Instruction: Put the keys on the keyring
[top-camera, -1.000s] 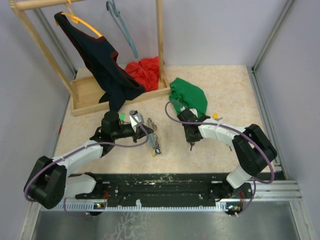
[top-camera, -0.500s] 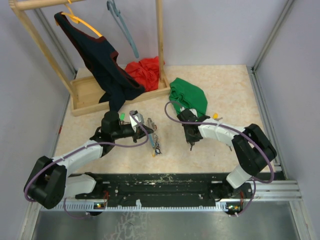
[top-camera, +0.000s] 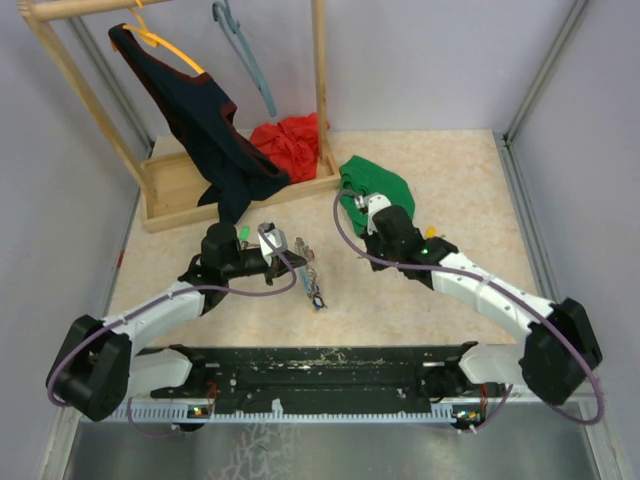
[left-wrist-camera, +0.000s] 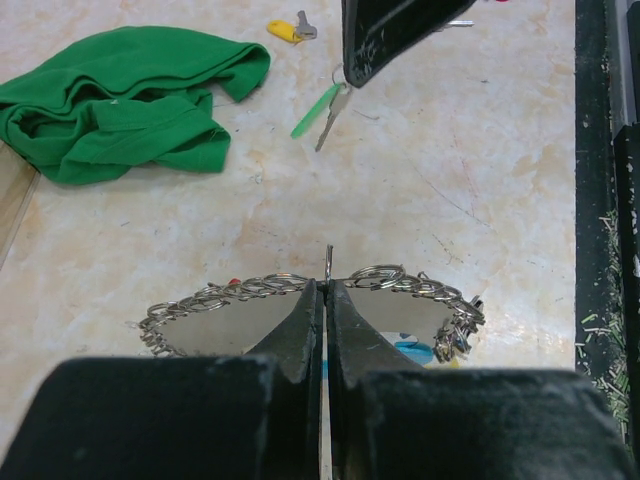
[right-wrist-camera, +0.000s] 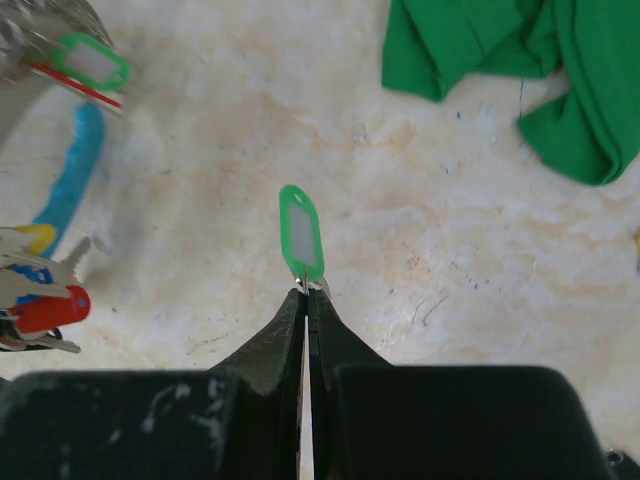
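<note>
Swung forward, right hand (right-wrist-camera: 308, 292) pinches green-tagged key (right-wrist-camera: 301, 232), tag pointing ahead; left hand (left-wrist-camera: 325, 287) clamps keyring (left-wrist-camera: 255, 288).

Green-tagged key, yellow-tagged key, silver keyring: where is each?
Green-tagged silver key (right-wrist-camera: 302, 232), right wrist view, on the tag.
Yellow-tagged silver key (left-wrist-camera: 282, 31), left wrist view, on the tag.
Silver wire keyring (left-wrist-camera: 250, 290), left wrist view, on its top arc.

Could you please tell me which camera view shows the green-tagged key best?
The right wrist view: the green-tagged key is close and sharp, pinched by the right gripper. The left wrist view shows tag and silver blade dangling, small. In the top view it is too small to make out.
</note>
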